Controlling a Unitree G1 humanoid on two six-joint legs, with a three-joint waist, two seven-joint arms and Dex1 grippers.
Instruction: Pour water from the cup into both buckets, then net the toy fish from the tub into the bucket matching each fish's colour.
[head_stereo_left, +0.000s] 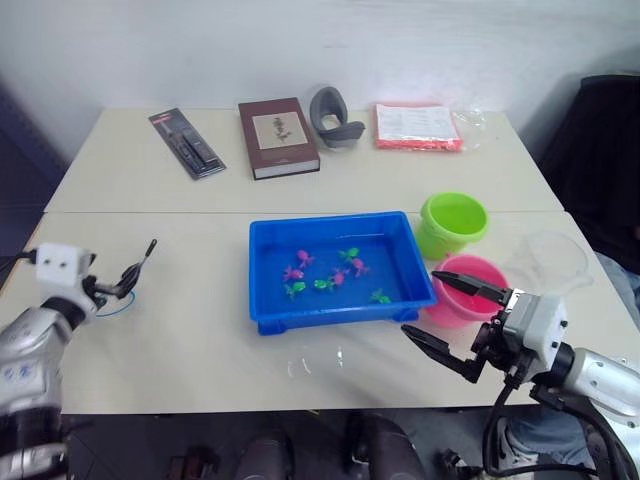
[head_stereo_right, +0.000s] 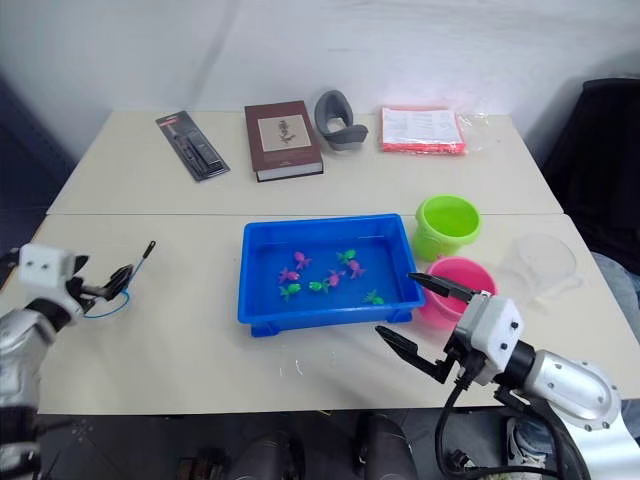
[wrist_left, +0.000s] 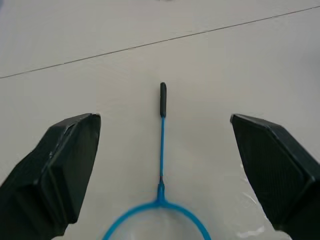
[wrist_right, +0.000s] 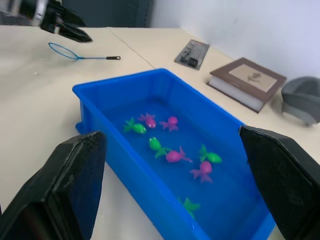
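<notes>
your left gripper (wrist_left: 162, 165): fingers spread wide, nothing held, hovering at the left edge of the frame over the net (wrist_left: 161, 165), which lies flat on the table (head_stereo_left: 180, 330) with its blue hoop nearest you and its dark handle tip pointing away

your right gripper (head_stereo_left: 455, 320): fingers wide apart, empty, lower right of the frame, just off the tub's near right corner

tub (head_stereo_left: 268, 300): centre of frame, holding water and green and pink toy fish (head_stereo_left: 338, 278)

green bucket (head_stereo_left: 453, 224) and pink bucket (head_stereo_left: 466, 290): right of the tub, pink one nearer you

cup (head_stereo_left: 552, 262): clear, far right, beside the pink bucket

upper frame: book (head_stereo_left: 277, 137), blister pack (head_stereo_left: 187, 143), grey holder (head_stereo_left: 334, 117), red-edged packet (head_stereo_left: 418, 126)
</notes>
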